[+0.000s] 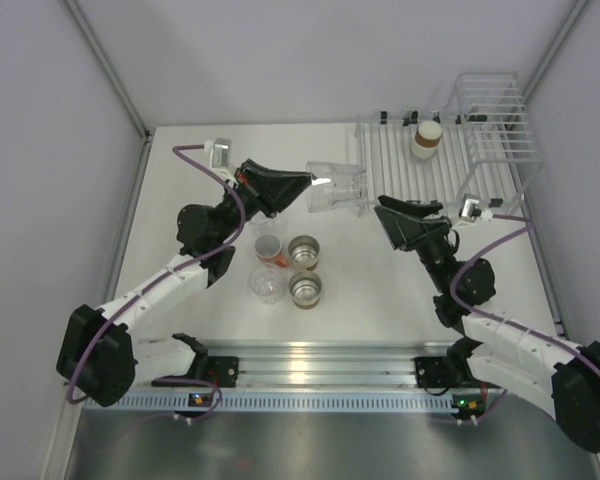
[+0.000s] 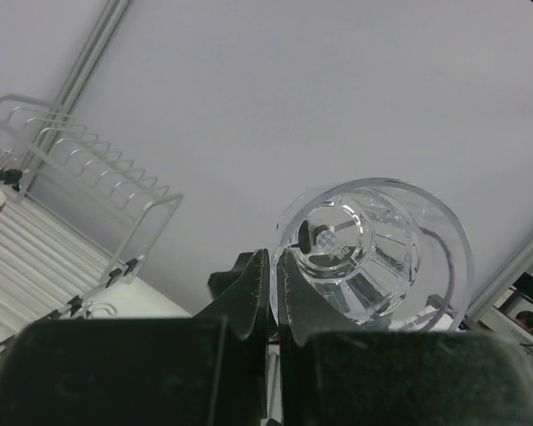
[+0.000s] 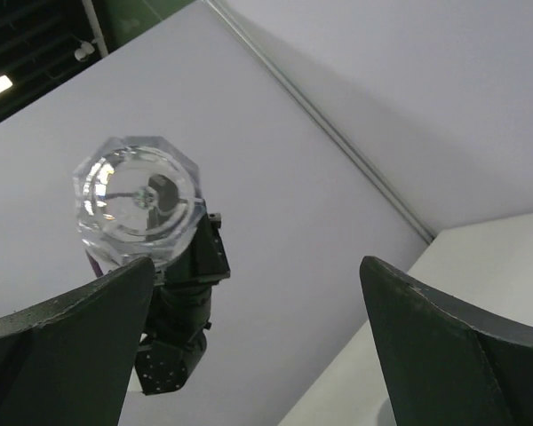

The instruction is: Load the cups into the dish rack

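Black fingers of the left claw [image 1: 305, 182] are clenched on the wall of a clear cup [image 1: 337, 187], which hangs in the air above the table [image 1: 380, 290], apart from it. The cup lies on its side, its long axis roughly level and running away from the left claw to the right. Which end leads I cannot tell for sure.

Just beyond the cup, a little nearer the arm bases, the right claw [image 1: 392, 212] stands released, jaws wide and holding nothing. Its wrist view shows the cup end-on and off to the upper left of its fingers, so the two are near but not lined up.

Further right is the rack [image 1: 400, 165], with one brown cup [image 1: 426, 140] standing upside down on its low bars. The rack lies to the right of the held cup, and the right claw is the nearer arm to it. My reading is that the coming move turns on that line: the cup must travel rightward, either into the open right claw or past it to the bars
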Robot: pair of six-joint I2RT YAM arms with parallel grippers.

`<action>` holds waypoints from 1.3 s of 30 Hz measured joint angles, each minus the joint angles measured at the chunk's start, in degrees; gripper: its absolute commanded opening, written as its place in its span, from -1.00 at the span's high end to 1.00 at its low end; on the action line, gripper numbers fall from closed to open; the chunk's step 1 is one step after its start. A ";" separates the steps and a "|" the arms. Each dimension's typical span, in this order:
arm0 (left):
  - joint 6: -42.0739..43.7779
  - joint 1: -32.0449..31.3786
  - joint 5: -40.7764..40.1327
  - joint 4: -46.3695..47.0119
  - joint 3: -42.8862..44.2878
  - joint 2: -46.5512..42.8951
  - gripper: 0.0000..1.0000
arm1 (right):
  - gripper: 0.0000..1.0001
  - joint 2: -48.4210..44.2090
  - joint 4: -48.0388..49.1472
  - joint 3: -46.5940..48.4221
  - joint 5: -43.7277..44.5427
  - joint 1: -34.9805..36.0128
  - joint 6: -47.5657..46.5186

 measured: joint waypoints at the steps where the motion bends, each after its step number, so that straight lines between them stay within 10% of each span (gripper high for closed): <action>1: -0.70 0.00 0.07 0.68 -0.13 0.17 1.00 | -0.99 1.60 0.02 0.00 -0.42 -0.07 0.87; 39: -0.52 -6.14 -2.82 4.44 -1.57 9.68 1.00 | -0.97 9.44 2.45 6.19 -5.03 -0.17 7.04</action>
